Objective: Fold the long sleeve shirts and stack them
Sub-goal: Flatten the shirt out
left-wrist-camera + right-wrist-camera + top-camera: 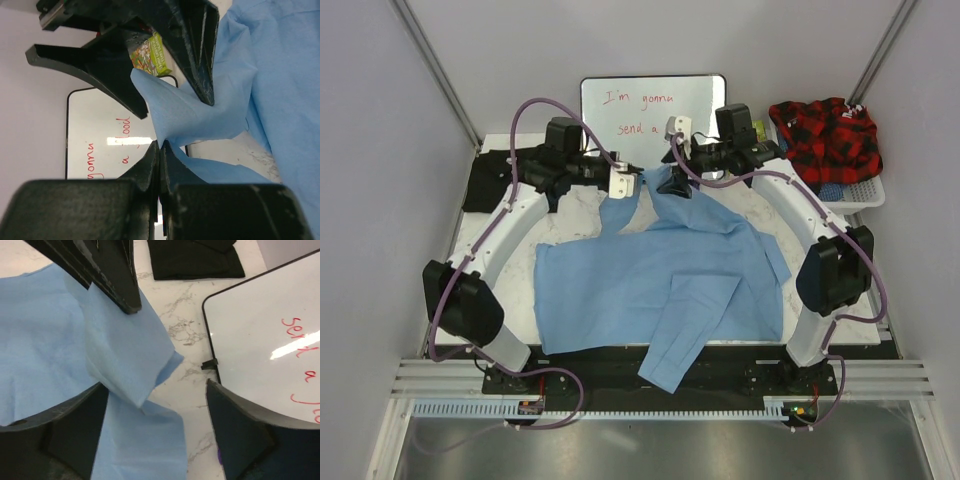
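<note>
Shirt positions first. The plain light blue collared cloth shirt (650,290) lies spread over the middle of the white marbled table (570,212), and its near part hangs over the centre of the near edge. Its far part is bunched up and lifted toward the far edge, just in front of the rounded-corner whiteboard with red handwriting (653,105), which stands at the middle of that edge.

My left gripper (635,184) (160,147) is clamped on a raised fold of the blue cloth. In the left wrist view my fingers (150,167) are pressed together with the fold pinched between them.

My right gripper (672,178) (155,385) sits just beside the left one and faces it, jaws spread wide and gripping nothing. In the right wrist view a flap of blue cloth hangs between and below my spread fingers (75,430). I can't tell whether either finger touches it.

The plain black cloth shirt (490,180) (195,260) lies at the far left corner of the table, well apart from the blue one. It looks folded flat, though my left arm partly hides it in the top view.

A white plastic basket (865,190) at the far right corner holds a bundled red-and-black plaid cloth (825,135).
</note>
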{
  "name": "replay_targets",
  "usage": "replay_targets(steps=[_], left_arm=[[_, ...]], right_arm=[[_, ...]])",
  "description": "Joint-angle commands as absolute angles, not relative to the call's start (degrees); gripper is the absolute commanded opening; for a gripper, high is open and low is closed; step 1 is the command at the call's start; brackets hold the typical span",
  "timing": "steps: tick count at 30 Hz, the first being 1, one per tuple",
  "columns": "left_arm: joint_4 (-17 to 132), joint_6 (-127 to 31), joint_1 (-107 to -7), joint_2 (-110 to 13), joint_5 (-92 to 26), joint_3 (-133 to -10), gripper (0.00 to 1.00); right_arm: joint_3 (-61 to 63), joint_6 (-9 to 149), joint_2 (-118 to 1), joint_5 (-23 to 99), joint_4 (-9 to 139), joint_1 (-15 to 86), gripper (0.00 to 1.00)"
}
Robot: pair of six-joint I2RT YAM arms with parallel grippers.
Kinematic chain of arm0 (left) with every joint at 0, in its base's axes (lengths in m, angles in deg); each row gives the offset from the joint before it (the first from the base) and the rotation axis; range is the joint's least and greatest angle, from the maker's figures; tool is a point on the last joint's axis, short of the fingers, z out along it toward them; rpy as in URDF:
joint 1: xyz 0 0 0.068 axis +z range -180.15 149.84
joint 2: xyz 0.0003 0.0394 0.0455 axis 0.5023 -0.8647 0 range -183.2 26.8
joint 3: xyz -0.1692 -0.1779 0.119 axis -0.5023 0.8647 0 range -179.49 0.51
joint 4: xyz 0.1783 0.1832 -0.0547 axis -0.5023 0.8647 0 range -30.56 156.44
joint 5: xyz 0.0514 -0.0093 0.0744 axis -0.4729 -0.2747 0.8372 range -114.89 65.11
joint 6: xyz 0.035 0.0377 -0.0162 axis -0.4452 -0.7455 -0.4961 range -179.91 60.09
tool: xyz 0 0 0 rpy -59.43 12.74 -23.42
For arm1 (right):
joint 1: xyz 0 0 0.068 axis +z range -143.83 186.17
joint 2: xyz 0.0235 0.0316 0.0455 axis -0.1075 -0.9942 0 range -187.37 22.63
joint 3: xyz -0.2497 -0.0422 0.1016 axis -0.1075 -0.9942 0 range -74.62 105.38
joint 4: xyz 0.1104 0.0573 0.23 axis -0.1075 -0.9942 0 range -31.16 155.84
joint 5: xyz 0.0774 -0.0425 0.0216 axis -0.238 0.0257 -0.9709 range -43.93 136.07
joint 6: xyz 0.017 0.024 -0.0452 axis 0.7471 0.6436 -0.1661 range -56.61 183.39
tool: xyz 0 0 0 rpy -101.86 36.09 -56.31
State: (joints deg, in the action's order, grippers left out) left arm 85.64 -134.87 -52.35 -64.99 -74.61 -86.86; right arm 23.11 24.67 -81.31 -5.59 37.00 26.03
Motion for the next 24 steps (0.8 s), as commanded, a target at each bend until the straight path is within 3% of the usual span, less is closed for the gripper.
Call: replay_targets(steps=[1, 2, 3, 5, 6, 7, 8, 10, 11, 12, 15, 19, 24], left_arm=[[82.9, -142.4, -52.2, -61.1, -78.7, -84.6, 0.02], [82.8, -141.9, -52.2, -61.3, -78.5, -84.9, 0.02], [82.7, -141.6, -52.1, -61.4, -77.5, -84.9, 0.02], [81.9, -140.6, -52.0, -61.7, -76.1, -84.6, 0.02], [79.2, -139.5, -51.8, -61.8, -75.5, -84.2, 0.02], [77.6, -137.1, -51.7, -61.8, -75.0, -83.8, 0.02], [75.9, -135.7, -51.7, -62.0, -73.2, -82.7, 0.03], [71.8, -130.4, -51.5, -62.3, -71.2, -82.4, 0.13], [71.1, -128.1, -51.3, -62.4, -68.8, -82.5, 0.2], [70.5, -125.0, -50.4, -62.5, -68.0, -82.7, 0.37], [71.8, -116.9, -46.1, -61.9, -66.9, -81.5, 0.51], [83.9, -113.4, -39.5, -62.4, -66.9, -79.8, 0.52], [92.6, -117.7, -33.1, -63.9, -60.6, -74.2, 0.44]], right_arm=[[25.6, 20.8, -80.3, -8.6, 35.3, 27.2, 0.76], [25.7, 20.8, -80.2, -8.1, 34.7, 27.3, 0.69], [25.7, 20.6, -80.0, -7.9, 34.6, 27.2, 0.54], [25.7, 18.9, -79.2, -7.7, 32.5, 27.2, 0.37], [25.2, 18.1, -79.0, -7.2, 32.1, 27.3, 0.1], [24.9, 18.2, -78.7, -6.6, 32.0, 27.2, 0.0], [24.6, 18.3, -78.2, -5.7, 31.9, 27.1, 0.0], [24.5, 18.7, -78.1, -2.3, 32.3, 26.4, 0.0], [24.9, 18.6, -78.2, -0.5, 32.7, 26.1, 0.0], [25.0, 18.1, -78.4, 3.3, 33.1, 25.1, 0.0], [27.5, 16.6, -80.6, 7.3, 34.9, 22.6, 0.0], [30.4, 11.7, -84.4, 13.0, 36.7, 21.5, 0.0], [37.8, 13.8, -90.0, 17.2, 39.7, 21.0, 0.0]])
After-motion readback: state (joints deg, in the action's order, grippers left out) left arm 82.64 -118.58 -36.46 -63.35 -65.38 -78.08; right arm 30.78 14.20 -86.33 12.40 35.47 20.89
